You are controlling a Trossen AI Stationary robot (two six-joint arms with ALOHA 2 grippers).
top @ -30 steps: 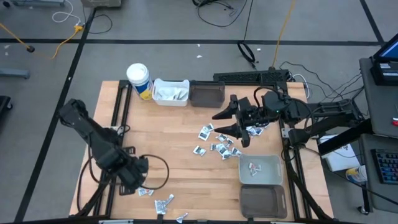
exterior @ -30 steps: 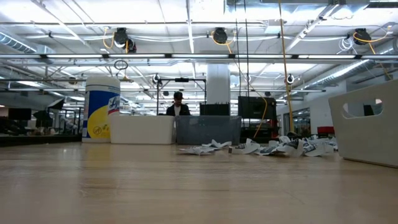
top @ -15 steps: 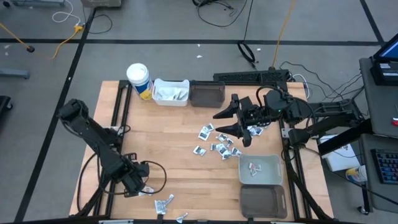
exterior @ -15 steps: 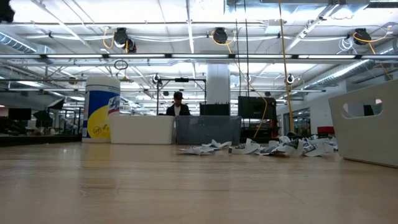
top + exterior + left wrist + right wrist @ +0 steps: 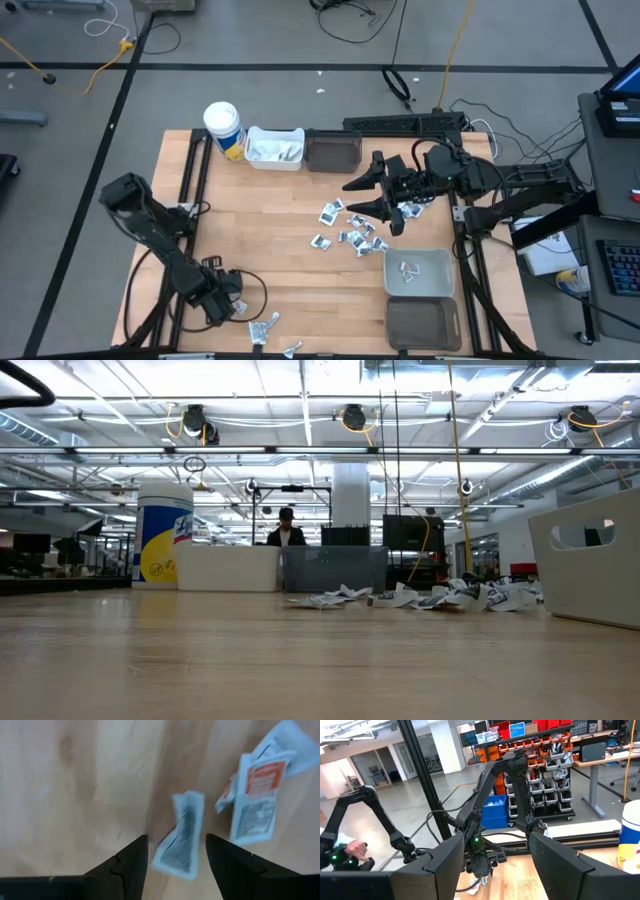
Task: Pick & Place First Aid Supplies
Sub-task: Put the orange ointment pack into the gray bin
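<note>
The left gripper point(image 5: 175, 857) is hanging over a grey-print packet point(image 5: 182, 837) near the table's point(image 5: 280, 250) seven o'clock edge, fingers apart and straddling it (an orange-print packet point(image 5: 257, 795) lies just beside). It should descend square, pinching only the grey one. The right gripper point(image 5: 375, 195) is waiting open at two o'clock above the main pile point(image 5: 350, 232).

Even, bright illumination is supplied by overhead ceiling strip lights point(image 5: 300, 405); only soft shadows are cast on the table point(image 5: 290, 260). Motion blur is noted across the left wrist view, packets point(image 5: 182, 837) smeared. Foreground tabletop in the low view is rendered out of focus.
</note>
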